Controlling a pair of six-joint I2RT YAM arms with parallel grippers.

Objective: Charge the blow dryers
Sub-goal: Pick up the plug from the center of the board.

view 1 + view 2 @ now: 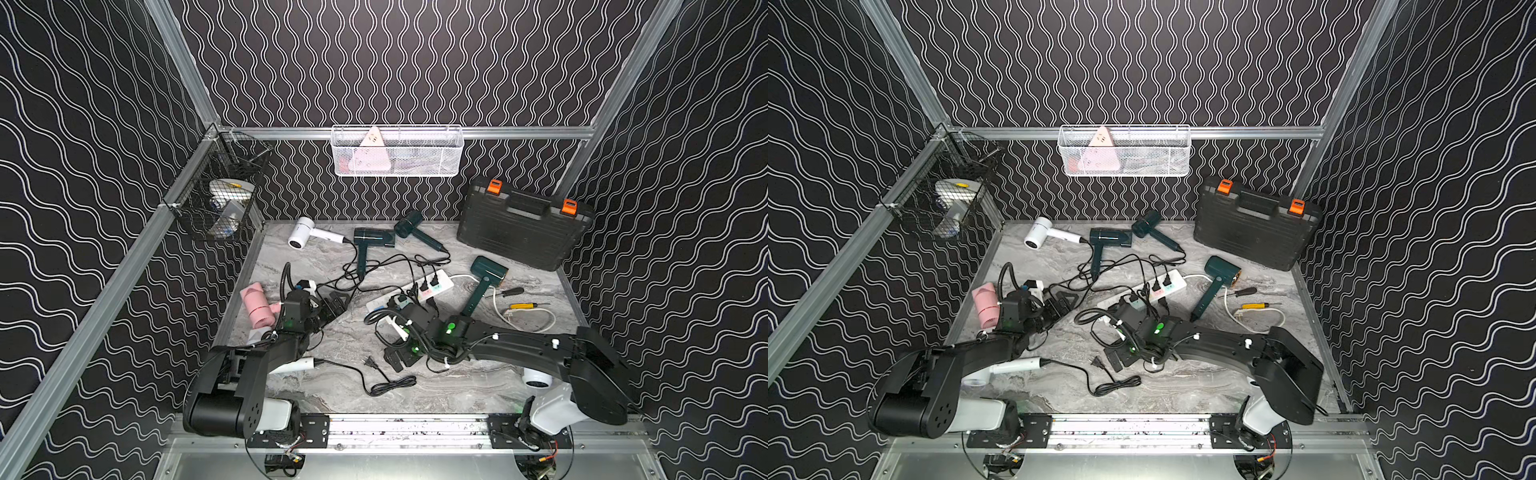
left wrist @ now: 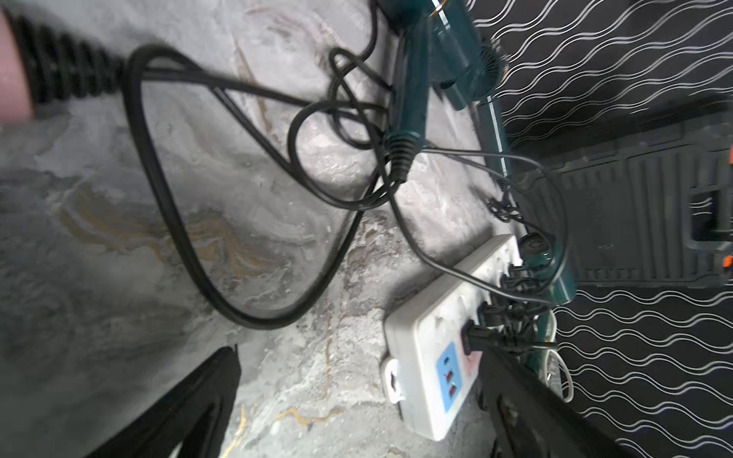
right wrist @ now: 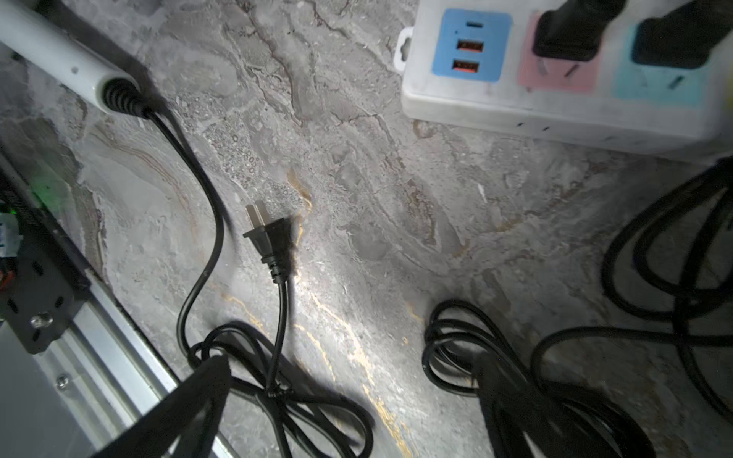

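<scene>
Several blow dryers lie on the marble table: a white one (image 1: pixel 307 235), dark green ones (image 1: pixel 372 241) (image 1: pixel 415 228) (image 1: pixel 486 276), a pink one (image 1: pixel 257 303) and a white one (image 1: pixel 297 365) by my left arm. The last one's loose plug (image 3: pixel 269 238) lies flat, its cord bundled close to my right gripper (image 3: pixel 349 412), which is open and empty just above the table. The white power strip (image 1: pixel 442 281) holds several plugs. My left gripper (image 2: pixel 357 416) is open and empty, near the strip's end (image 2: pixel 420 337) with the blue USB panel.
A black toolcase (image 1: pixel 523 226) with orange latches leans at the back right. Two screwdrivers (image 1: pixel 521 305) and a white cable lie at the right. Wire baskets (image 1: pixel 397 151) (image 1: pixel 220 195) hang on the walls. Black cords tangle across the table's middle (image 1: pixel 374 274).
</scene>
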